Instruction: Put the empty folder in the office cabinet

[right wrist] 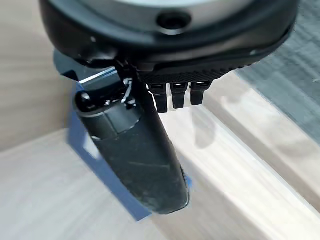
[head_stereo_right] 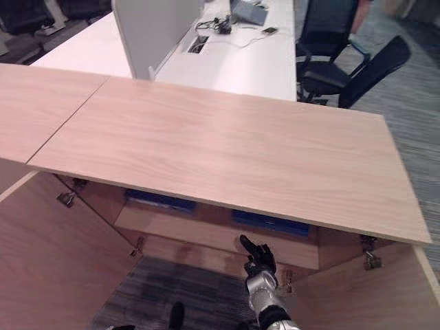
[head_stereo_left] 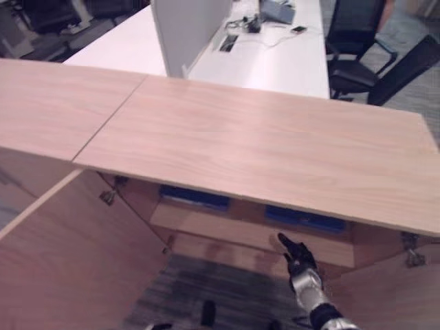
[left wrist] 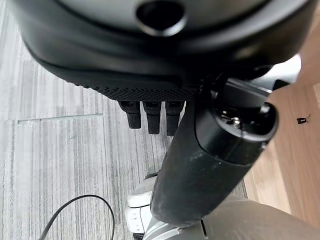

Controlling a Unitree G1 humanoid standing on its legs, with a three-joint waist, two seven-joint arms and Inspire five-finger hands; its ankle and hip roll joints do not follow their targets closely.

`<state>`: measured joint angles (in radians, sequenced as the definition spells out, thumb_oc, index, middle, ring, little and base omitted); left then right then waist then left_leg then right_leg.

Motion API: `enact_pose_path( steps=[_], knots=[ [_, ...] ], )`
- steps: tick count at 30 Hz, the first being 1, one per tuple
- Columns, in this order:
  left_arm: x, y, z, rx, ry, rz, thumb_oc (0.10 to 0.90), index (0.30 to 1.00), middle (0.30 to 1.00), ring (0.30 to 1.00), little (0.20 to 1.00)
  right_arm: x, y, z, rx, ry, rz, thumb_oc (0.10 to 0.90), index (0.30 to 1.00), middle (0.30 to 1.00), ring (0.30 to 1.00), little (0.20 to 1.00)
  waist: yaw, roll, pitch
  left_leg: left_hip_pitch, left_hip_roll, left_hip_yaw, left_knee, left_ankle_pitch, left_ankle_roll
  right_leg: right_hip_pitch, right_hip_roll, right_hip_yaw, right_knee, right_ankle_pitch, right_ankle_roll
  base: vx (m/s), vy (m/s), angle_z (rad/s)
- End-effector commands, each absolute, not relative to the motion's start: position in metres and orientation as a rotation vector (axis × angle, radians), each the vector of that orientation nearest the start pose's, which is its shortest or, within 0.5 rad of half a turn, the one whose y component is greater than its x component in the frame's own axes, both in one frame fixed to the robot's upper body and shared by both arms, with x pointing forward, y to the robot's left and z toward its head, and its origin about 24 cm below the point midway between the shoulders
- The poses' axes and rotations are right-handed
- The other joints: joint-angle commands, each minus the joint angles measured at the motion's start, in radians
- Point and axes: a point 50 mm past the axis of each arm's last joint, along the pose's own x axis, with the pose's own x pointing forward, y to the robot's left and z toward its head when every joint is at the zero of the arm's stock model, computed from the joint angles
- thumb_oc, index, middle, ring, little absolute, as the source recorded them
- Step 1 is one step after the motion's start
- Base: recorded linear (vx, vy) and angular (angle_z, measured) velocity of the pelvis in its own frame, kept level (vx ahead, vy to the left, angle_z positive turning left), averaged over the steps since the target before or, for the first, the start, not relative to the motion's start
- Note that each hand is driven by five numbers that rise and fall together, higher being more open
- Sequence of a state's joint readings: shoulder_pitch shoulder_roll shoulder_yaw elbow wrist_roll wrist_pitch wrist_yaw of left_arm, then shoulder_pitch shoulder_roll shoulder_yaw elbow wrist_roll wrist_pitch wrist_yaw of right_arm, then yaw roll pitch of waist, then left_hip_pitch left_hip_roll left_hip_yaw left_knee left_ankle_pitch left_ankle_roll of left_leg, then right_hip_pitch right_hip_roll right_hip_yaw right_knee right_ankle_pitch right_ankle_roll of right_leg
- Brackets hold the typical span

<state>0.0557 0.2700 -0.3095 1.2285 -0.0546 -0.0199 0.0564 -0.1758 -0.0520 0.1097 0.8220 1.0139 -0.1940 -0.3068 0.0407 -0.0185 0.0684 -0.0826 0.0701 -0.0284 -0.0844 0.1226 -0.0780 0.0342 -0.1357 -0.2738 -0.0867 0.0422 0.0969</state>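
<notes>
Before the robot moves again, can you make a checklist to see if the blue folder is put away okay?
1. Cabinet doors open: ok, both stand swung out.
2. Blue folders on the shelf: ok, two blue shapes lie there under the top, side by side.
3. Right hand free of a folder: ok, it shows just in front of the shelf with fingers relaxed, and a blue folder lies past it in the right wrist view.
4. Left hand holding nothing: ok, relaxed fingers over the grey carpet.
5. Folder pushed fully in: cannot tell, the top hides the back of the shelf.
</notes>
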Motion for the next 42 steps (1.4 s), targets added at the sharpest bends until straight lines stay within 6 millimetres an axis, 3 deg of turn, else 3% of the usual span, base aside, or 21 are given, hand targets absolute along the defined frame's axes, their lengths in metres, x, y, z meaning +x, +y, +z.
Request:
enact_pose_path(
  steps=[1,6,9,11,14,15,16,17,18,19,24,25,26,28,29,30,32,33,34,38,42],
  knots=[
    [0.090,0.189,-0.169,0.290,1.210,-0.120,0.800,0.900,0.900,0.900,0.900,0.271,-0.164,-0.044,0.712,0.337,-0.403,0.800,0.900,0.900,0.900,0.900,0.007,0.023,-0.019,0.070,0.088,-0.061,-0.003,-0.123,-0.086,0.007,-0.083,0.016,0.100,-0.090,0.106,0.02,0.026,-0.11],
    [0.093,0.189,-0.169,0.251,1.198,-0.085,0.800,0.900,0.900,0.900,0.900,0.259,-0.165,-0.048,0.652,0.345,-0.345,0.800,0.900,0.900,0.900,0.900,-0.009,0.024,-0.025,0.086,0.091,-0.050,-0.003,-0.126,-0.083,0.011,-0.082,0.026,0.106,-0.092,0.105,0.00,0.011,-0.11],
    [0.105,0.193,-0.165,0.229,1.143,-0.037,0.800,0.900,0.900,0.900,0.900,0.244,-0.172,-0.048,0.470,0.332,-0.241,0.800,0.900,0.900,0.900,0.900,-0.021,0.023,-0.027,0.095,0.092,-0.044,-0.003,-0.127,-0.083,0.016,-0.082,0.029,0.111,-0.098,0.106,0.00,0.000,-0.02],
    [0.123,0.205,-0.156,0.210,1.050,0.023,0.800,0.900,0.900,0.900,0.900,0.230,-0.187,-0.051,0.297,0.327,-0.166,0.800,0.900,0.900,0.900,0.900,-0.029,0.025,-0.025,0.101,0.099,-0.047,-0.003,-0.123,-0.087,0.021,-0.078,0.026,0.119,-0.108,0.106,-0.05,-0.036,0.04],
    [0.173,0.224,-0.124,0.123,0.786,0.133,0.800,0.900,0.900,0.900,0.900,0.232,-0.203,-0.032,-0.157,0.245,0.040,0.800,0.900,0.900,0.900,0.900,-0.023,0.027,-0.019,0.102,0.119,-0.055,-0.003,-0.102,-0.107,0.043,-0.058,0.020,0.097,-0.119,0.099,-0.09,-0.117,0.06],
    [0.180,0.225,-0.118,0.097,0.738,0.141,0.800,0.900,0.900,0.900,0.900,0.235,-0.202,-0.026,-0.222,0.222,0.084,0.800,0.900,0.900,0.900,0.900,-0.020,0.029,-0.016,0.100,0.123,-0.057,-0.003,-0.095,-0.112,0.050,-0.051,0.019,0.087,-0.120,0.096,-0.05,-0.105,0.09],
    [0.180,0.257,-0.114,0.101,0.778,0.190,0.800,0.900,0.900,0.900,0.900,0.240,-0.200,-0.020,-0.246,0.211,0.154,0.800,0.900,0.900,0.900,0.900,-0.030,0.035,-0.023,0.103,0.130,-0.050,-0.003,-0.090,-0.118,0.053,-0.044,0.026,0.077,-0.120,0.098,-0.01,-0.048,0.05],
    [0.181,0.258,-0.113,0.100,0.775,0.191,0.800,0.900,0.900,0.900,0.900,0.241,-0.199,-0.020,-0.245,0.208,0.157,0.800,0.900,0.900,0.900,0.900,-0.032,0.034,-0.019,0.105,0.131,-0.050,-0.003,-0.090,-0.119,0.056,-0.043,0.026,0.076,-0.120,0.098,0.00,0.000,0.00],
    [0.159,0.271,-0.113,0.109,0.746,0.196,0.800,0.900,0.900,0.900,0.900,0.238,-0.209,-0.012,-0.274,0.159,0.122,0.800,0.900,0.900,0.900,0.900,-0.017,0.042,-0.009,0.100,0.135,-0.056,-0.003,-0.078,-0.124,0.064,-0.041,0.018,0.065,-0.117,0.095,-0.18,-0.054,-0.12],
    [0.138,0.269,-0.109,0.077,0.693,0.172,0.800,0.900,0.900,0.900,0.900,0.236,-0.224,-0.012,-0.330,0.167,0.101,0.800,0.900,0.900,0.900,0.900,0.028,0.057,0.023,0.057,0.140,-0.089,0.008,-0.042,-0.139,0.073,-0.029,-0.010,0.049,-0.122,0.086,-0.18,-0.052,-0.16],
    [0.152,0.261,-0.104,0.046,0.636,0.159,0.800,0.900,0.900,0.900,0.900,0.241,-0.229,-0.009,-0.383,0.157,0.075,0.800,0.900,0.900,0.900,0.900,0.081,0.067,0.080,-0.043,0.133,-0.159,0.021,0.035,-0.181,0.079,-0.032,-0.064,0.011,-0.119,0.088,-0.26,-0.035,0.58],
    [0.155,0.257,-0.104,0.030,0.633,0.149,0.800,0.900,0.900,0.900,0.900,0.244,-0.232,-0.007,-0.419,0.162,0.090,0.800,0.900,0.900,0.900,0.900,0.068,0.059,0.096,-0.054,0.151,-0.091,0.054,0.023,-0.163,0.066,-0.050,-0.088,0.017,-0.105,0.087,-0.21,0.014,0.69],
    [0.155,0.257,-0.104,0.029,0.632,0.148,0.800,0.900,0.900,0.900,0.900,0.244,-0.232,-0.007,-0.420,0.161,0.090,0.800,0.900,0.900,0.900,0.900,0.068,0.059,0.094,-0.060,0.149,-0.092,0.056,0.026,-0.161,0.062,-0.051,-0.088,0.017,-0.100,0.088,-0.31,0.032,0.58],
    [0.156,0.252,-0.105,0.025,0.637,0.121,0.800,0.900,0.900,0.900,0.900,0.247,-0.232,-0.007,-0.430,0.166,0.096,0.800,0.900,0.900,0.900,0.900,0.046,0.052,0.092,-0.043,0.180,0.011,0.105,-0.007,-0.128,0.032,-0.067,-0.110,0.030,-0.089,0.080,-0.20,0.056,0.55],
    [0.156,0.250,-0.105,0.022,0.636,0.106,0.800,0.900,0.900,0.900,0.900,0.248,-0.229,-0.008,-0.435,0.176,0.111,0.800,0.900,0.900,0.900,0.900,0.025,0.046,0.091,0.006,0.203,0.086,0.165,-0.060,-0.114,0.017,-0.079,-0.129,0.047,-0.084,0.065,-0.14,0.050,0.51],
    [0.156,0.250,-0.105,0.021,0.635,0.106,0.800,0.900,0.900,0.900,0.900,0.248,-0.229,-0.008,-0.435,0.175,0.111,0.800,0.900,0.900,0.900,0.900,0.024,0.045,0.090,0.002,0.202,0.086,0.165,-0.057,-0.112,0.013,-0.081,-0.129,0.048,-0.081,0.066,-0.21,0.075,0.58],
    [0.158,0.248,-0.105,0.007,0.637,0.108,0.800,0.900,0.900,0.900,0.900,0.245,-0.229,-0.012,-0.415,0.198,0.102,0.800,0.900,0.900,0.900,0.900,-0.007,0.040,0.077,0.076,0.248,0.218,0.205,-0.078,-0.110,0.010,-0.106,-0.200,0.071,-0.068,0.056,-0.16,0.090,0.73],
    [0.158,0.248,-0.105,0.007,0.637,0.108,0.800,0.900,0.900,0.900,0.900,0.245,-0.229,-0.012,-0.414,0.198,0.103,0.800,0.900,0.900,0.900,0.900,-0.007,0.040,0.078,0.078,0.248,0.218,0.204,-0.079,-0.110,0.011,-0.105,-0.200,0.071,-0.069,0.056,-0.11,0.115,0.71],
    [0.159,0.248,-0.105,0.003,0.637,0.111,0.800,0.900,0.900,0.900,0.900,0.242,-0.228,-0.016,-0.403,0.214,0.101,0.800,0.900,0.900,0.900,0.900,-0.027,0.039,0.061,0.119,0.270,0.307,0.195,-0.087,-0.114,0.011,-0.122,-0.247,0.080,-0.056,0.054,-0.06,0.075,0.87],
    [0.159,0.247,-0.104,0.027,0.639,0.085,0.800,0.900,0.900,0.900,0.900,0.232,-0.227,-0.028,-0.387,0.270,0.098,0.800,0.900,0.900,0.900,0.900,-0.033,0.048,0.031,0.167,0.262,0.339,0.120,-0.112,-0.127,0.032,-0.134,-0.279,0.082,-0.034,0.078,0.01,0.156,1.05],
    [0.159,0.251,-0.102,0.079,0.640,0.064,0.800,0.900,0.900,0.900,0.900,0.229,-0.220,-0.035,-0.334,0.296,0.085,0.800,0.900,0.900,0.900,0.900,-0.010,0.026,0.023,0.169,0.221,0.316,0.085,-0.129,-0.108,0.035,-0.170,-0.297,0.091,0.006,0.102,-0.02,0.196,0.48]
  ],
)
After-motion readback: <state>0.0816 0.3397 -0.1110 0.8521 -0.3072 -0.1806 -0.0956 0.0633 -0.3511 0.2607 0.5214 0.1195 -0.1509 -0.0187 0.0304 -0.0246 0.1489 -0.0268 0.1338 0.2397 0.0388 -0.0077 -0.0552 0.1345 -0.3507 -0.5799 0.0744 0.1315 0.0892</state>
